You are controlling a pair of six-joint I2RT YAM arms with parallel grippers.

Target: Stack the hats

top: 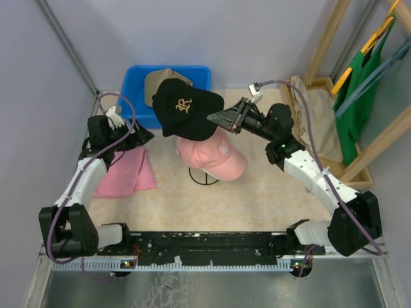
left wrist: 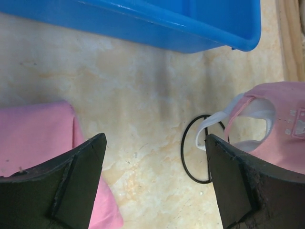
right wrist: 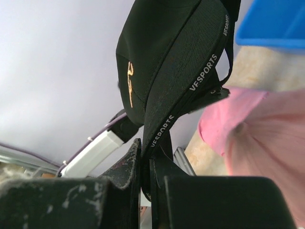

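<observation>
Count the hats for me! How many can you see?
3: black hat in the right gripper, pink hat beneath it mid-table, tan hat in the blue bin. Another may hide under the pink.

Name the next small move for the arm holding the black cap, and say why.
Probably bring the black cap a little nearer and lower it onto the pink cap. The right gripper has its jaws shut on the black cap's edge, and the cap hangs above and just behind the pink cap. The left gripper is open, off to the side.
</observation>
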